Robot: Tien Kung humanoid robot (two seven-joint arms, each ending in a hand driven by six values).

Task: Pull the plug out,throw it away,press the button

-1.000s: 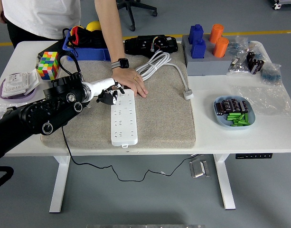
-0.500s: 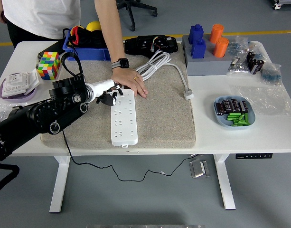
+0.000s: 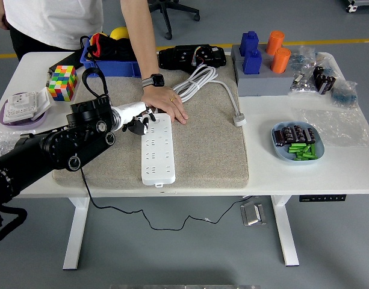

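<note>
A white power strip (image 3: 156, 150) lies lengthwise on the beige mat (image 3: 202, 150). Its white cable (image 3: 196, 81) coils at the mat's far edge and ends in a white plug (image 3: 238, 119) lying on the mat's right side. My left hand (image 3: 138, 124) is at the strip's far left corner, fingers curled down onto it, with nothing visibly held. A person's hand (image 3: 166, 103) rests flat on the strip's far end, right next to my hand. My right arm is out of view.
A colour cube (image 3: 61, 82) and a blue bin (image 3: 106, 57) stand at the back left. A black device (image 3: 191, 56) is at the back centre, and a grey tray with blue and orange blocks (image 3: 259, 72) at the back right. A blue bowl (image 3: 297, 143) sits at the right.
My left arm has shifted a little right and further over the table. The hand stays at the strip's far left corner. The person's hand has not moved.
</note>
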